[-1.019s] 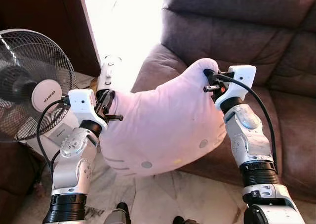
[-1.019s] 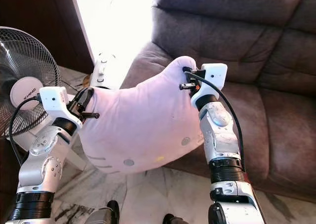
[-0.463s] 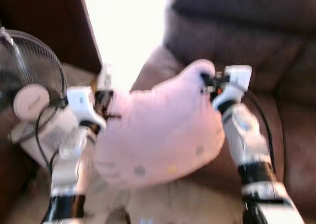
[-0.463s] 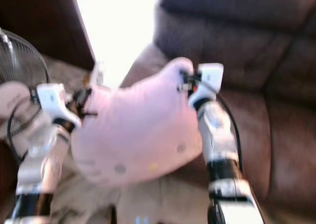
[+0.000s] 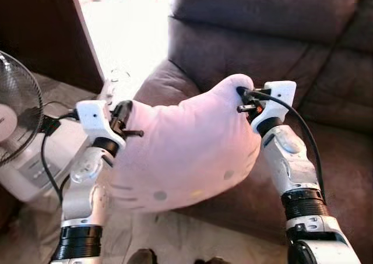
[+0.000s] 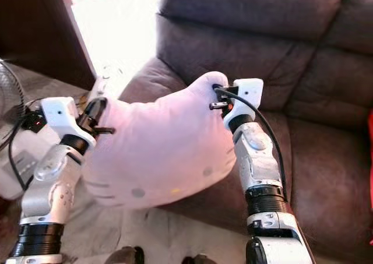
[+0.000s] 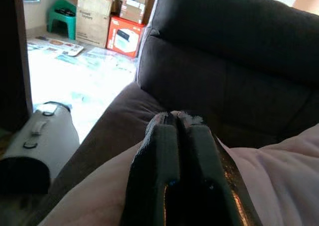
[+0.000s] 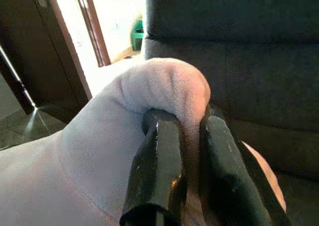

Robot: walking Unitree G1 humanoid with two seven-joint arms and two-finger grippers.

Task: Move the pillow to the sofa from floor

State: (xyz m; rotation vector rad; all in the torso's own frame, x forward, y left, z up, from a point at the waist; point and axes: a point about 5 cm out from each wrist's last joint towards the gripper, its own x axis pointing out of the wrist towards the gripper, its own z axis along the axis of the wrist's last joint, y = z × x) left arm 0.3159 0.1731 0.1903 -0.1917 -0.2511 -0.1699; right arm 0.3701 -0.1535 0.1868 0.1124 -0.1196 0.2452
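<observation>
The pillow is off the floor, carried between both arms in front of the sofa, its lower edge hanging over the near front edge of the seat and the pale floor beneath. The left claw is clenched on the pillow's left corner; in the left wrist view its two fingers press together with pink fabric on either side. The right claw is pinched on the raised right corner, a fold of fabric bulging between its fingers in the right wrist view. Judged by its sag and dimpling, the pillow is light, soft and easily deformed, not fragile; the plush cover may slip from a shallow pinch, so the corners or a deep fold of fabric appear the soundest places to hold. Open room lies ahead and to the right, where the seat cushion is bare. On the left, the sofa armrest sits just behind the pillow, and a standing fan with a trailing cable is near the left arm, limiting swing that way.
</observation>
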